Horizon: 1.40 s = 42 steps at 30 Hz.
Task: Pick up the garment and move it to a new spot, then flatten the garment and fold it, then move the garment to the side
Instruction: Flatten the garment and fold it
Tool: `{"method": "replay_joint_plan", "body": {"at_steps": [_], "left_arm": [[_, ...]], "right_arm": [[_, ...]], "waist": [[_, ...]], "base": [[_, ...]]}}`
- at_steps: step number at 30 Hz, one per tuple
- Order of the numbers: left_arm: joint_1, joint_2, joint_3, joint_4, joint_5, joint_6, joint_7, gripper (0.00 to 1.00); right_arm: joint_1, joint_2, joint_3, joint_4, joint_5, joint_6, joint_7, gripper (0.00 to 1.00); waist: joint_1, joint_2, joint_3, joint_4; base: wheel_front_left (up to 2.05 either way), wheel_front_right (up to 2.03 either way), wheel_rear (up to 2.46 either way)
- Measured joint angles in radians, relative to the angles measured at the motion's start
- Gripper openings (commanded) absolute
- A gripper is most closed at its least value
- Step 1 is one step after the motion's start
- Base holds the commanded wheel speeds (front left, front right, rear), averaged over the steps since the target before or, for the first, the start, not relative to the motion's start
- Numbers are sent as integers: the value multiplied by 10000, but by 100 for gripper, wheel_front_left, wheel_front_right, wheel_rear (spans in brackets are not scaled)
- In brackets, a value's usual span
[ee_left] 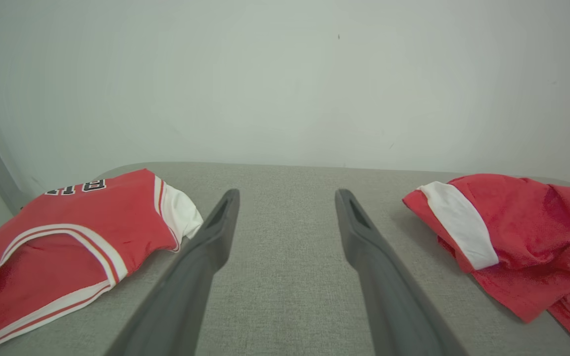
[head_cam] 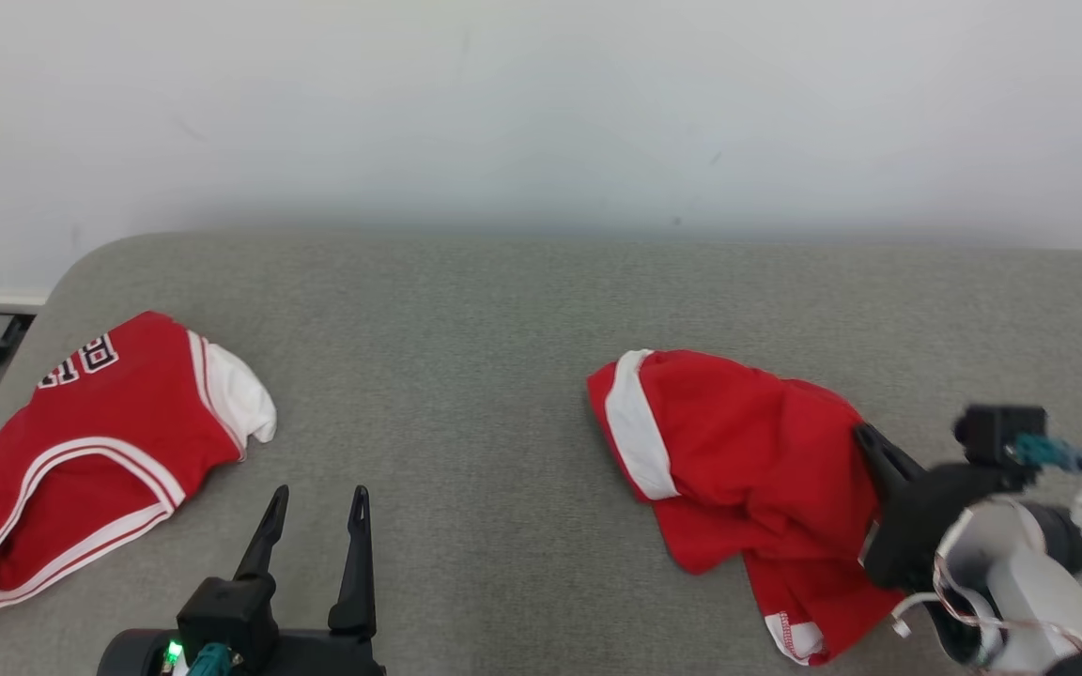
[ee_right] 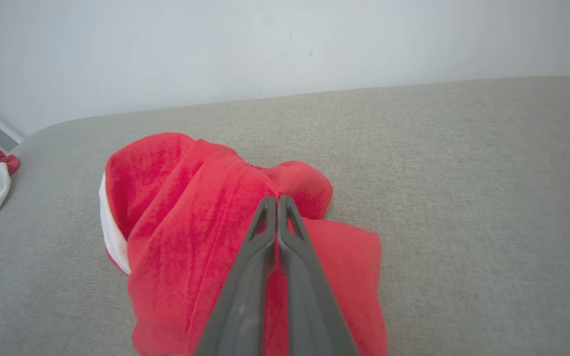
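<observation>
The garment (head_cam: 738,441) is a crumpled red piece with a white band, lying on the right half of the grey padded table (head_cam: 466,310). My right gripper (head_cam: 865,434) reaches in from the lower right, and its tips rest on the garment's right edge. In the right wrist view the right gripper (ee_right: 277,199) has its two fingers pressed together on a fold of the red garment (ee_right: 176,222). My left gripper (head_cam: 318,493) stands open near the front edge, left of centre, touching nothing. In the left wrist view the left gripper (ee_left: 287,194) points at bare table, with the garment (ee_left: 522,232) to its right.
A second red jersey (head_cam: 100,441) with white trim and black lettering lies flattened at the table's left end, also seen as the jersey (ee_left: 67,232) left of my left fingers. A pale wall stands behind the table. Bare grey surface lies between the two red pieces.
</observation>
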Motion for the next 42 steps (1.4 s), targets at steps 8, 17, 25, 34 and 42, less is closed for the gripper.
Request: {"method": "replay_joint_plan", "body": {"at_steps": [8, 17, 25, 34, 42], "left_arm": [[8, 2, -169, -65, -35, 0, 46, 100], [-111, -8, -702, 35, -167, 0, 100, 100], [-143, -8, -725, 322, -244, 0, 146, 100], [-157, -8, -732, 395, -276, 0, 144, 100], [-168, -10, -963, 433, -353, 0, 142, 100]], "right_arm": [[2038, -326, -545, -468, 414, -98, -529, 0], [3223, -184, -159, -297, 500, -42, -182, 0], [3197, -376, -387, -1331, 683, 42, -161, 100], [3408, -897, -495, -3850, 679, 88, 48, 100], [2070, -1252, 15, -3910, 255, 27, 1152, 100]], "waist": [[-1, 0, -4, -703], [-1, 0, 111, -843], [-1, 0, 8, -744], [-1, 0, -184, -694], [-1, 0, -204, -498]], "base": [[0, 0, 0], [0, 0, 0], [0, 0, 0], [0, 0, 0], [0, 0, 0]]}}
